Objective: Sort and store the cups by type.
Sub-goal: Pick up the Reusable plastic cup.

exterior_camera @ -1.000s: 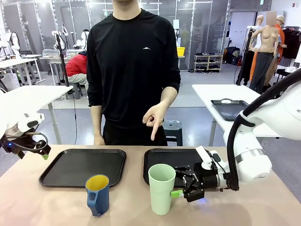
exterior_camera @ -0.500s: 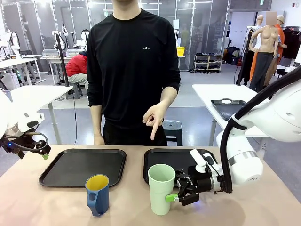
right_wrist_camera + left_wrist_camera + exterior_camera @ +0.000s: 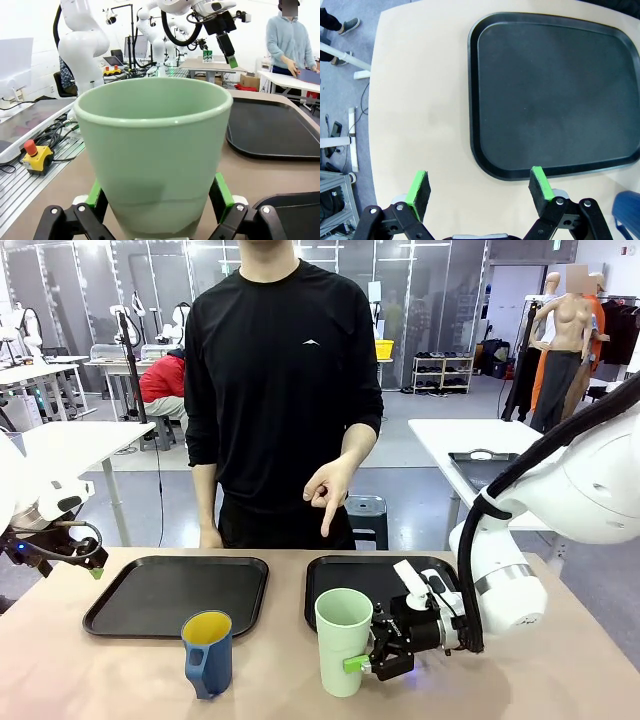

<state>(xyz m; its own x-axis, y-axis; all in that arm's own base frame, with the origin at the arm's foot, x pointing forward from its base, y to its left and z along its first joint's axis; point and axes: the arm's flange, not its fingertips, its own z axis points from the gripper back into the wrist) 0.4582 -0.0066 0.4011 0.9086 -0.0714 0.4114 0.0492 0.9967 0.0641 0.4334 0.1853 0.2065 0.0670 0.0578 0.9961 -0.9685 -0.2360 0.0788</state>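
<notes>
1. Your right gripper (image 3: 368, 660) sat low and right of centre in the front view, its fingers straddling the lower part of the mint-green tumbler (image 3: 343, 638).
2. In the right wrist view the tumbler (image 3: 152, 140) stood upright between the green pads (image 3: 221, 192), one at each side of its base. You could not tell from either view whether they pressed its wall or only stood beside it.
3. That tumbler stood on the table (image 3: 100, 680), low in the front view, just before the near edge of the right tray (image 3: 345, 575).
4. Your left gripper (image 3: 90, 562) hung at the left edge of the front view, released. Its own wrist view showed the gripper (image 3: 480, 185) with fingers spread wide over bare table, beside the left tray (image 3: 555, 95).
5. The dark-blue cup (image 3: 207, 655) stood upright at lower left of centre, yellow inside showing, handle toward the camera, in front of the left tray (image 3: 180, 592) and well apart from both grippers.
6. The person's hand (image 3: 328, 495) pointed a finger downward in the middle of the frame, above the right tray.
</notes>
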